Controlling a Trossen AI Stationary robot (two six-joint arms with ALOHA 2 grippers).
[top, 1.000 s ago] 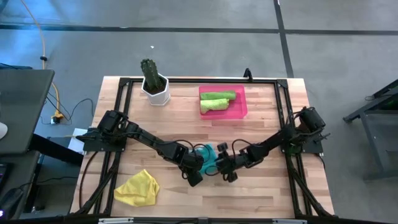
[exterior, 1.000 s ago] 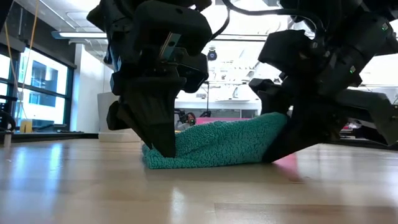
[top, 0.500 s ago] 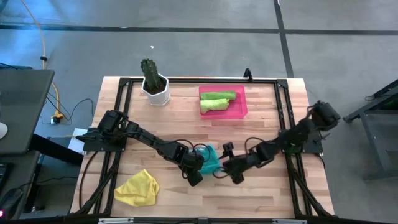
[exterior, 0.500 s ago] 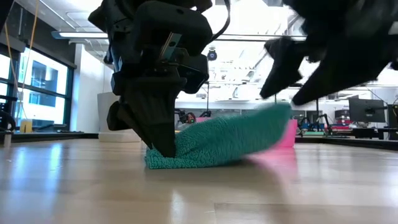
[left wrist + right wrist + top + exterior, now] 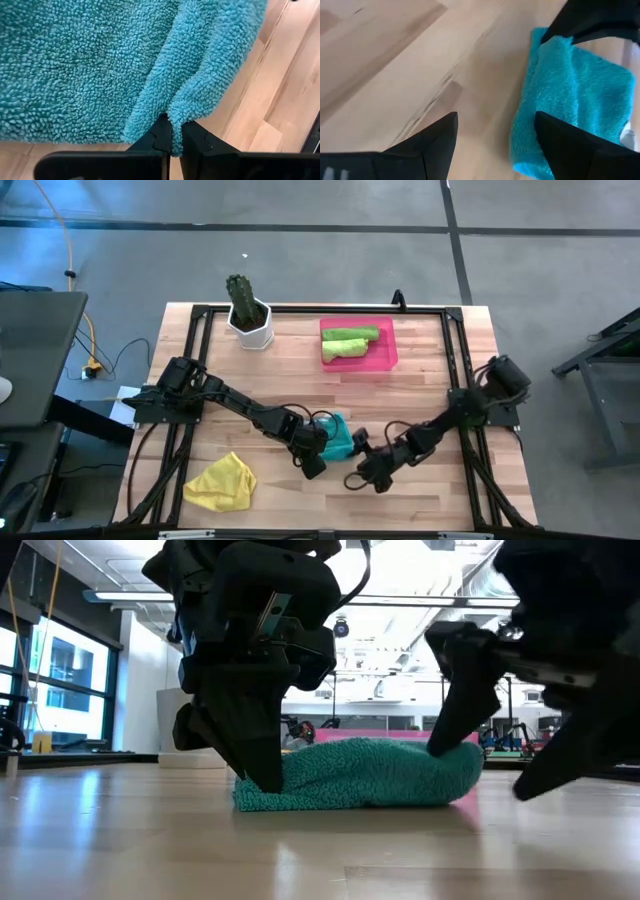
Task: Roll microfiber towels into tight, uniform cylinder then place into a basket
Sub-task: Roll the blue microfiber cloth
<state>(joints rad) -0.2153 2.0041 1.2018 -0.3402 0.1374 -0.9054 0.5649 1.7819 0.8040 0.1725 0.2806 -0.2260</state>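
1. Currently the step in hand is judged to be the rolling of the teal towel [image 5: 338, 440], which lies partly folded on the tabletop [image 5: 420, 380] between the two grippers. It is not yet a tight cylinder; in the low view it reads as a loose, flattened bundle.

2. Left gripper [image 5: 171, 137]: jaws closed, pinching one edge of the teal towel. The left wrist view shows a fold of the pile caught between the two dark fingers, with the rest of the cloth spread just beyond the jaws.

3. Right gripper [image 5: 495, 132]: jaws spread wide and holding nothing. In the right wrist view the bare tabletop shows between the fingers, and the towel lies beside one finger and beyond it. In the low view one finger appears to press on or sit against the towel's far end; contact cannot be confirmed.

4. Judgement on the next move: the right jaws would need to take the free end of the towel and turn it over toward the pinned edge, keeping the layers even. A loose roll is the evident risk.

5. Other task items: two lime green towels [image 5: 349, 343] already lie in the pink basket [image 5: 387, 359], well apart from both jaws. The yellow towel [image 5: 222, 482] lies unrolled, near the left arm and clear of its jaws.
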